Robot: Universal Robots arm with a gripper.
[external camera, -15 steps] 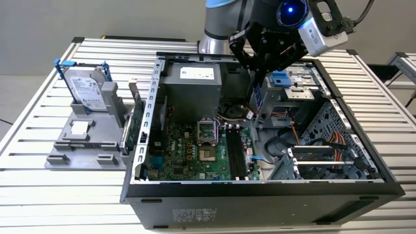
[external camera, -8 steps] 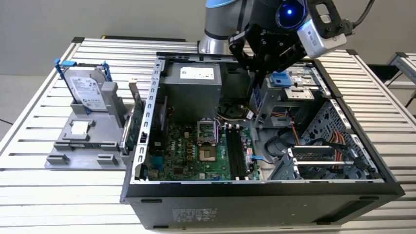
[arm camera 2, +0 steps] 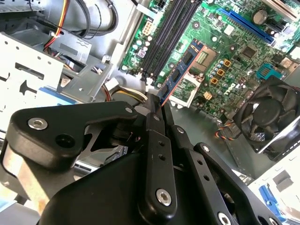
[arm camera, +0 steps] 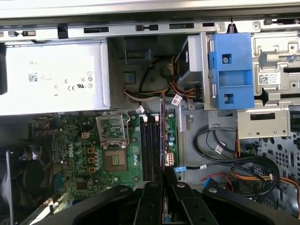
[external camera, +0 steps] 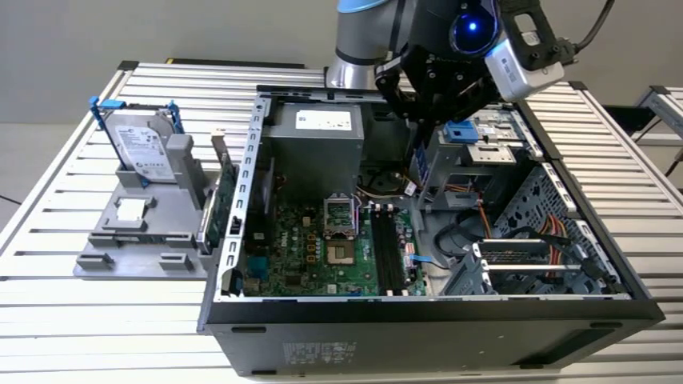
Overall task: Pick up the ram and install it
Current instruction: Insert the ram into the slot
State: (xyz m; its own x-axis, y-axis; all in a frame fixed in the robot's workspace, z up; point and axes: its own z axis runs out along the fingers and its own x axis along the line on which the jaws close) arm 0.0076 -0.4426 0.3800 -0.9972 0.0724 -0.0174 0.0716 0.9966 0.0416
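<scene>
the ram [arm camera 2: 180, 75] is up in the gripper [arm camera 2: 157, 102] — claw clamped on one end, stick held on edge. it hangs inside the open case [external camera: 427, 328], above the motherboard [arm camera: 89, 154], running along the line of the memory slots [arm camera: 151, 140] and apart from them. so we'd call the pick done and the install not: the slots look empty and dark, nothing seated, and in the exterior view the stick sits well above the board.

writing — white printed labels on the power supply [arm camera: 56, 70], a sticker on the hard drive [external camera: 144, 144] standing in the holder at the exterior view's left, small tags on the cables and drive cage, and a sticker on the case's near face. we're not reading any of it off.
</scene>
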